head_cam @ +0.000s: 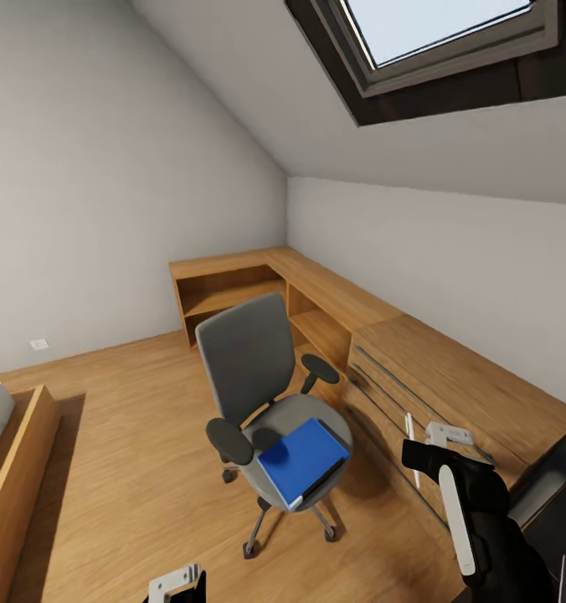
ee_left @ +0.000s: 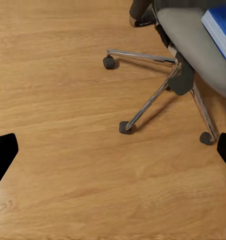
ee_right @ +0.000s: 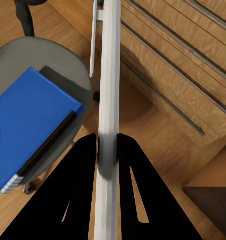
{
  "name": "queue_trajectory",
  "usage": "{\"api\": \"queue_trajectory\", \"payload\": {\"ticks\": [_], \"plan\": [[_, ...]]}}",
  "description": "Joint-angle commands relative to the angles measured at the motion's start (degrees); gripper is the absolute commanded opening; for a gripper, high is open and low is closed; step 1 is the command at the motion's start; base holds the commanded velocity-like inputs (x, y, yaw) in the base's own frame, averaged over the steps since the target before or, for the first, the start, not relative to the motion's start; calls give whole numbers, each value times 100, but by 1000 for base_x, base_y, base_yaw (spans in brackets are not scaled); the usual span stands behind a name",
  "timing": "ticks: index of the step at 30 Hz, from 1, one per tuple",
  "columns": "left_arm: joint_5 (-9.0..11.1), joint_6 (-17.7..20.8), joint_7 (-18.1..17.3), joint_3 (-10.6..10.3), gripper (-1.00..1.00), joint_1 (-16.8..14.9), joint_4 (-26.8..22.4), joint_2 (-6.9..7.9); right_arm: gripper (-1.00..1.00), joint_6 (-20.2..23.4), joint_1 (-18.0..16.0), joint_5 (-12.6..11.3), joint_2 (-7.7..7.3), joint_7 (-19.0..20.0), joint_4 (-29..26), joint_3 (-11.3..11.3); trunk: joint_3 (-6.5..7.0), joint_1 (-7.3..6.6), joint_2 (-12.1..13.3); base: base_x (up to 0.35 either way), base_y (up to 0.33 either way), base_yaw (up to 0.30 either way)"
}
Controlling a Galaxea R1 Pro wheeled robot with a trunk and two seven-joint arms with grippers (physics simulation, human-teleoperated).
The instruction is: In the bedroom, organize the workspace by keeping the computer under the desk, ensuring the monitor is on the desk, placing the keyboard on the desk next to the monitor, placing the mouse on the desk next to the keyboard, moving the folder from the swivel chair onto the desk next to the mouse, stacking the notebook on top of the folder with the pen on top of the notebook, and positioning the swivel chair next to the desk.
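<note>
The right arm reaches forward and down at the head view's lower right, ending in the right gripper [ee_right: 106,150]. Its two dark fingers [ee_right: 80,165] are closed on the pen [ee_right: 108,85], a slim white stick running lengthwise between them and projecting well past the tips. The gripper hangs above the gap between the chair [head_cam: 258,368] and the wooden chest [head_cam: 450,394].

The left gripper [ee_left: 113,150] is low, aimed at the floor [ee_left: 67,100]. Its fingertips [ee_left: 2,152] sit at opposite edges of the left wrist view, wide apart, holding nothing.

The chair stands on the floor just beside the chest, back upright, five-legged wheeled base visible in the left wrist view. The folder [head_cam: 304,459] lies flat on the seat, one corner overhanging the front edge. A dark strip lies along one long edge of the folder; what it is cannot be told.

Open floor extends left of the chair toward the bed frame [head_cam: 15,477]. A dark desk edge [head_cam: 559,469] shows at lower right, adjoining the chest. Low wooden shelving [head_cam: 233,289] lines the far walls under a sloped ceiling with a skylight [head_cam: 434,29].
</note>
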Motion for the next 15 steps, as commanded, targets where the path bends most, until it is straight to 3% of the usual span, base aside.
{"api": "queue_trajectory", "payload": {"ticks": [1, 7, 11, 15], "plan": [[67, 55, 39, -39, 100, 27, -107, 46, -100, 25, -5, -13, 6, -18, -5, -5, 11, -21, 36, 0, 0, 0], [87, 612, 58, -57, 100, 146, -732, 166, -100, 25, -5, -13, 8, -13, -9, 9, 119, -153, 277, 0, 0, 0], [89, 760, 80, -58, 100, 151, -1008, 170, -100, 25, -5, -13, 4, -16, -10, 104, 191, -241, 437, 0, 0, 0], [84, 1695, 201, -26, 100, 153, -1470, 149, -100, 23, -5, -3, 2, -24, -11, 145, 262, -329, 597, 0, 0, 0]]}}
